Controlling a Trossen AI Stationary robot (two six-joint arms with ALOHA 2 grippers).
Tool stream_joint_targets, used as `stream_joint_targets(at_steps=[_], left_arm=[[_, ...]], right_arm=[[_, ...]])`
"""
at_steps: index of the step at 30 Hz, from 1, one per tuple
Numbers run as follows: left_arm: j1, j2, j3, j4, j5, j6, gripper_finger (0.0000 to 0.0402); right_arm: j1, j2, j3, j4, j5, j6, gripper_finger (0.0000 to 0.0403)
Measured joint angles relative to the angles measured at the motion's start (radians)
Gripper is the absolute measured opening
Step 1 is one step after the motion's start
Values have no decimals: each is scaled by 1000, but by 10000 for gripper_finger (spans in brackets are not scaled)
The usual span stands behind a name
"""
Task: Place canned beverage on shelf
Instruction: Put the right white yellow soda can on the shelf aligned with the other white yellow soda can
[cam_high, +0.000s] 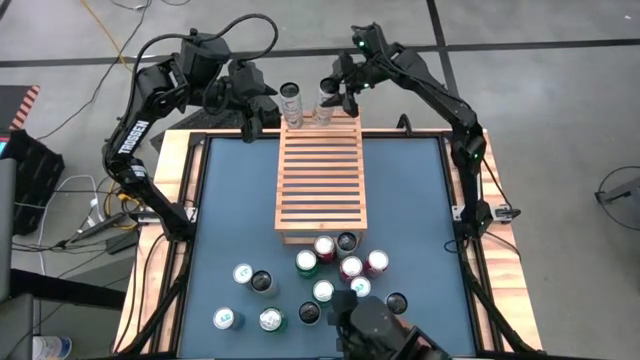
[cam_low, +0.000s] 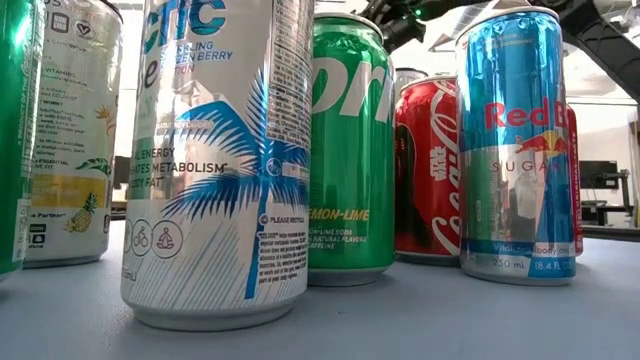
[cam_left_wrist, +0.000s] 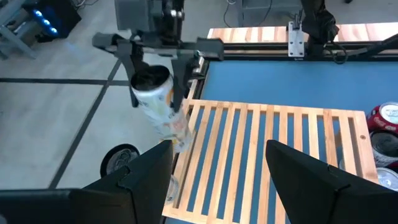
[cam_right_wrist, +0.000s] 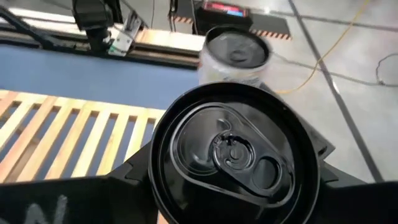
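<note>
The shelf (cam_high: 320, 180), a light wooden slatted rack, lies in the middle of the blue table. My right gripper (cam_high: 333, 100) is at the shelf's far end, shut on a pale can with a black top (cam_right_wrist: 233, 152), which also shows in the left wrist view as the tilted can (cam_left_wrist: 155, 109). Beside it stands a silver-topped can (cam_high: 291, 103); my left finger hides part of it. My left gripper (cam_left_wrist: 217, 174) hovers open by the shelf's far left corner (cam_high: 262, 118), with nothing between its fingers. My right gripper pinches the can's upper wall (cam_left_wrist: 149, 93), just below the black top, with one finger on each side. The fingers (cam_left_wrist: 180, 68) slant down from the far right. The can hangs tilted below them. Its lower end (cam_left_wrist: 177, 140) is over the shelf's far corner; whether it touches the slats I cannot tell.
Several cans cluster on the near side of the table (cam_high: 335, 270), with a few more at the near left (cam_high: 245, 295). They fill the low view: a white palm-print can (cam_low: 215, 160), a green one (cam_low: 350, 150), a red one (cam_low: 430, 170) and a blue-silver one (cam_low: 515, 150).
</note>
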Motion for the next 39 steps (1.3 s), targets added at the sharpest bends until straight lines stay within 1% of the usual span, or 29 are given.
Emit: stream_joint_targets(at_steps=[3, 9, 12, 14, 17, 20, 28, 39], left_arm=[[0, 0, 0, 0, 0, -1, 247], [0, 0, 0, 0, -1, -11, 247], [0, 0, 0, 0, -1, -11, 247], [0, 0, 0, 0, -2, -11, 247], [0, 0, 0, 0, -2, -11, 247], [0, 0, 0, 0, -2, -10, 247], [0, 0, 0, 0, -4, -4, 247], [0, 0, 0, 0, -3, 5, 247]], right_arm=[[-16, 7, 0, 12, -37, 11, 234], [2, 29, 0, 11, -38, -11, 234], [11, 34, 0, 10, -20, -35, 234], [22, 39, 2, 28, 10, -49, 234], [11, 47, 1, 4, 23, -52, 234], [12, 61, 1, 18, 47, -65, 234], [9, 62, 1, 7, 46, -62, 235], [19, 62, 1, 5, 46, -42, 262]])
